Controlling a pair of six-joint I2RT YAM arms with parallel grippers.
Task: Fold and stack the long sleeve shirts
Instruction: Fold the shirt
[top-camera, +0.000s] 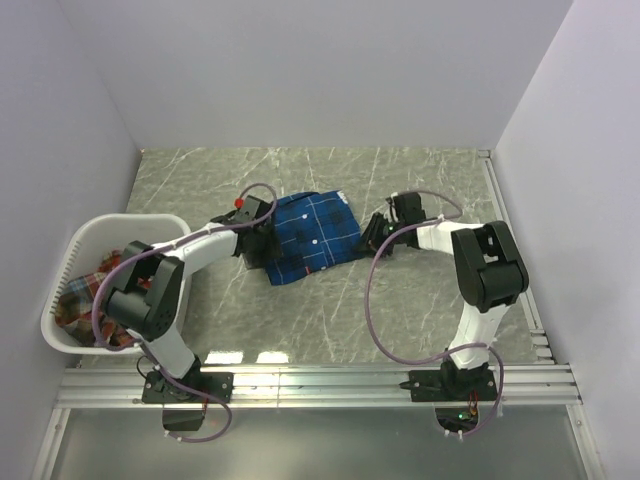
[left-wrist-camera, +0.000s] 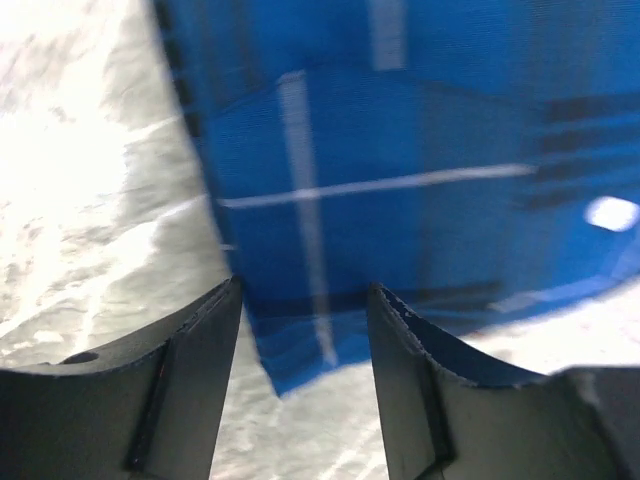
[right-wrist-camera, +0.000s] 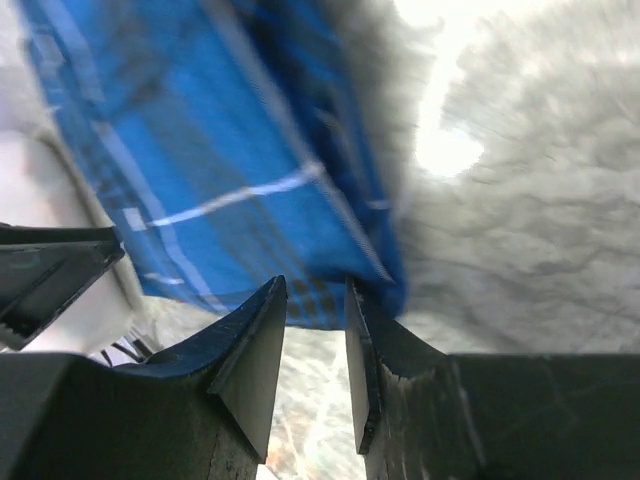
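Royal blue plaid woven button-up shirt (top-camera: 312, 238): lies compact mid grey marbled desk (top-camera: 430, 300), between both arms | left jaws: apart, at its corner | right jaws: narrow at opposite edge, grip unclear

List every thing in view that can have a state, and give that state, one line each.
blue shirt, folded, lying flat on the table between the two pincers.
red plaid shirt, crumpled inside the laundry basket.
laundry basket, upright at the table's left side.
left pincer, open, at the blue shirt's edge.
right pincer, jaws narrowly apart at the blue shirt's edge; grip unclear.
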